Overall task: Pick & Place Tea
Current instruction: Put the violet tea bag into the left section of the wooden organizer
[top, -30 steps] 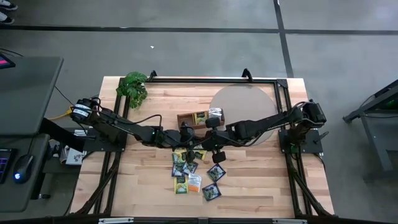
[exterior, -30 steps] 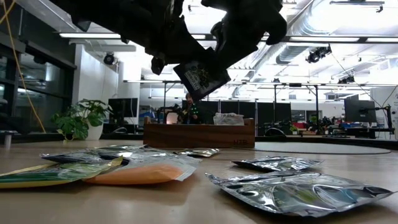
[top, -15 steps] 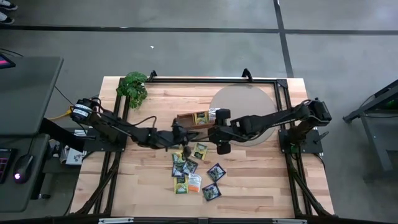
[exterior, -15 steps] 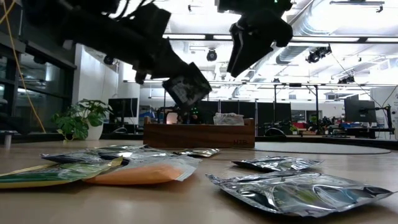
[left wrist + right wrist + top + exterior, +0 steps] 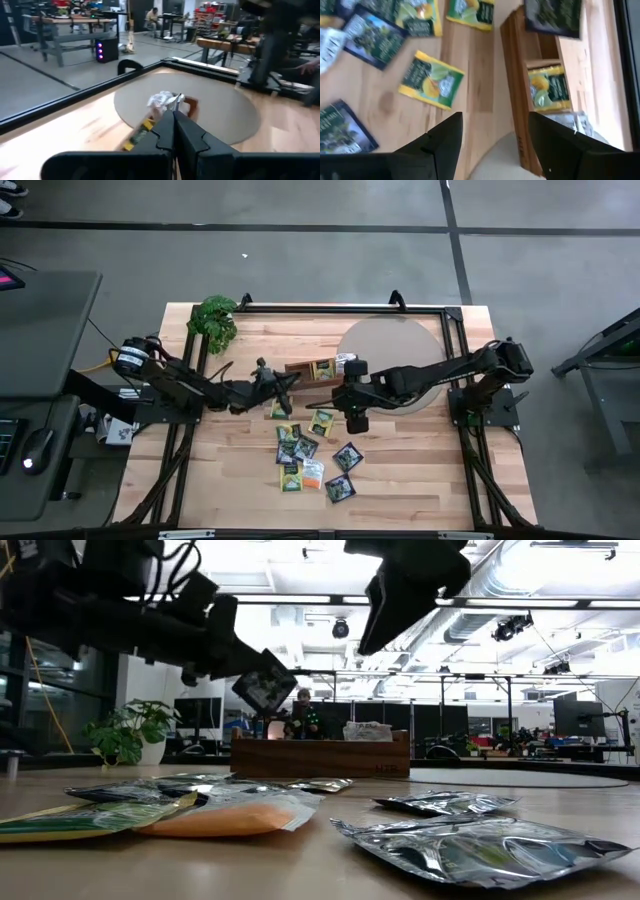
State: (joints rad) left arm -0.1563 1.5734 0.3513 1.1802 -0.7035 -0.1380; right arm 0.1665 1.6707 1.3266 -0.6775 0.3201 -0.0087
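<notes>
Left end effector (image 5: 257,643) hangs above the desk (image 5: 420,470) beside the wooden tray (image 5: 300,369), pinched shut on a dark tea sachet (image 5: 264,683). Right end effector (image 5: 495,131) stands wide, empty, over loose tea sachets (image 5: 312,460) near the tray.

A light wooden table (image 5: 240,470) carries a black metal frame (image 5: 340,308) along its far edge and sides. A leafy green plant (image 5: 214,320) stands at the far left corner. A grey round mat (image 5: 392,345) lies on the far right part of the tabletop. A brown wooden tray (image 5: 300,370) sits just left of the mat, its edge meeting the mat's rim. Beyond the table, the low view shows an open workshop with ceiling lights and a person (image 5: 303,712) seated at a distant desk.
</notes>
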